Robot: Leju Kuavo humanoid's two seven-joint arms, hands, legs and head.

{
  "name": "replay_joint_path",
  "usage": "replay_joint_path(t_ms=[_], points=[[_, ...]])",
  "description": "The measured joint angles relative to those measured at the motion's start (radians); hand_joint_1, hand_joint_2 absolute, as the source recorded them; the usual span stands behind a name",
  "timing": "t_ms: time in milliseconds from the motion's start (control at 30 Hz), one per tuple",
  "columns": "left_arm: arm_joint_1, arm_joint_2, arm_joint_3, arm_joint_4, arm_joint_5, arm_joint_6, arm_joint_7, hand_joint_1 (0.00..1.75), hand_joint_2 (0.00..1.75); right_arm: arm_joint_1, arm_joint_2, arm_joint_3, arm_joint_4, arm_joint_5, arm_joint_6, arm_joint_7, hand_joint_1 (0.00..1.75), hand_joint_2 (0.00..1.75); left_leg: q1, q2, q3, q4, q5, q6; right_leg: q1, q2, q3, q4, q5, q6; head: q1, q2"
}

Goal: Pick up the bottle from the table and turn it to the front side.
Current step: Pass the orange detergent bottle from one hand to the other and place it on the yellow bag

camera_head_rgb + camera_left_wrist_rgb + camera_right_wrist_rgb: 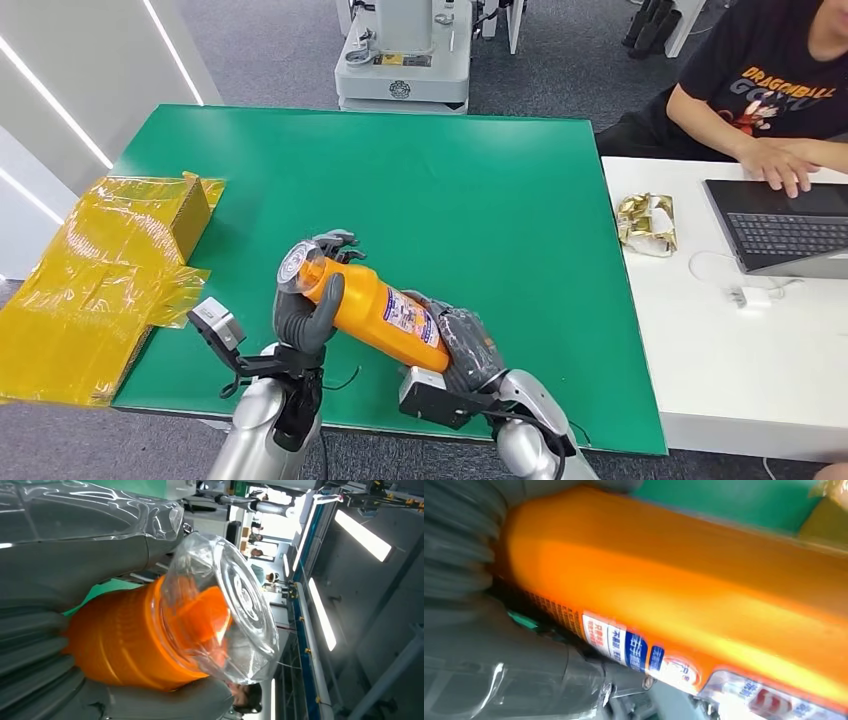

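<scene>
An orange bottle (375, 313) with a clear cap (297, 268) and a white-and-blue label lies slanted above the near part of the green table (450, 190), held at both ends. My left hand (305, 312) grips its neck end just below the cap. My right hand (462, 345) grips its base end. In the left wrist view the clear cap (225, 607) and orange neck (120, 640) sit between my grey fingers (75, 575). The right wrist view runs along the orange body (684, 590) with its label (634, 647) beside my fingers (489, 655).
A yellow-wrapped box (100, 265) lies at the table's left edge. A person (770, 90) sits at a white desk (720, 350) to the right, with a laptop (790, 225) and a gold wrapper (647, 222). A grey machine base (403, 60) stands behind the table.
</scene>
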Motion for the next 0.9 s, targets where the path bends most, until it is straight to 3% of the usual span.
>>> replay_joint_path(t_ms=[433, 567, 900], points=[[-0.021, -0.022, -0.007, 0.000, 0.058, -0.018, 0.008, 1.75, 1.75, 0.031, 0.000, -0.017, -0.046, 0.009, -0.008, 0.007, 1.71, 1.75, 0.000, 0.000, 0.000, 0.000, 0.000, 0.000, 0.000, 0.000, 0.000, 0.000, 0.000, 0.000, 0.000, 0.000], [-0.022, -0.022, -0.007, 0.000, 0.060, -0.017, 0.008, 1.75, 1.75, 0.031, 0.000, -0.019, -0.047, 0.010, -0.016, 0.007, 0.01, 1.75, 0.000, 0.000, 0.000, 0.000, 0.000, 0.000, 0.000, 0.000, 0.000, 0.000, 0.000, 0.000, 0.000, 0.000], [-0.037, -0.010, -0.006, 0.002, 0.053, 0.021, 0.010, 1.75, 1.75, 0.045, 0.020, -0.018, -0.090, -0.011, -0.059, 0.008, 0.00, 1.75, 0.000, 0.000, 0.000, 0.000, 0.000, 0.000, 0.000, 0.000, 0.000, 0.000, 0.000, 0.000, 0.000, 0.000]])
